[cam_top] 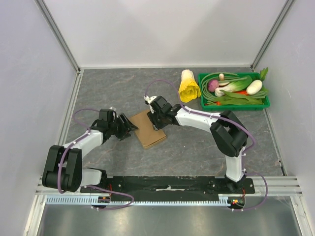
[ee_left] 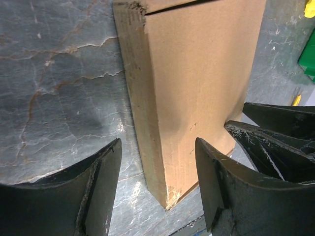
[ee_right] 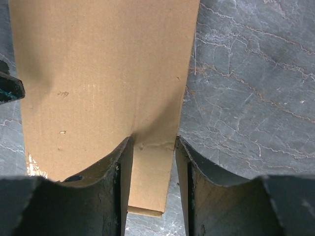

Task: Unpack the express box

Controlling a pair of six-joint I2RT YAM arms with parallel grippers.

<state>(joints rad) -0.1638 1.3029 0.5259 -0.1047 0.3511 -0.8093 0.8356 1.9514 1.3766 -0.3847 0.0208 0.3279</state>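
Note:
The express box (cam_top: 146,132), a flat brown cardboard mailer, lies shut on the grey marble-pattern table between my two arms. My left gripper (cam_top: 131,126) is open at the box's left corner. In the left wrist view its jaws (ee_left: 157,147) straddle the near corner of the box (ee_left: 197,73) without touching it. My right gripper (cam_top: 158,122) is at the box's far right edge. In the right wrist view its fingers (ee_right: 153,140) are part open astride the edge of the box (ee_right: 98,73). The right fingers (ee_left: 275,142) also show in the left wrist view.
A green plastic tray (cam_top: 267,104) of vegetables stands at the back right. A yellow-green cabbage (cam_top: 188,86) lies just left of it. White walls close in the table at the back and on both sides.

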